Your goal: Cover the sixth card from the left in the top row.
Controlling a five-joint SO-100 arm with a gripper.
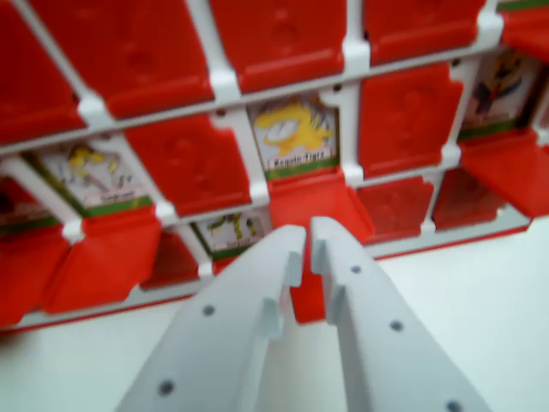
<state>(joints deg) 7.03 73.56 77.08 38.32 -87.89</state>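
Note:
A white-framed game board (225, 84) fills the wrist view, with rows of red flaps (129, 47). Most flaps stand up and cover their cards. One uncovered card with a yellow figure (292, 133) shows at the centre, and its red flap (313, 202) lies folded down below it. My white gripper (306, 236) rises from the bottom edge, its tips just below that lowered flap. The two fingers stand nearly together with only a thin slit between them. Red shows through the slit lower down; I cannot tell whether the fingers touch the flap.
Other uncovered cards show at the left (90, 176), lower centre (232, 232) and upper right (502, 90), each with a lowered red flap. A white table surface (480, 292) lies in front of the board at the lower right.

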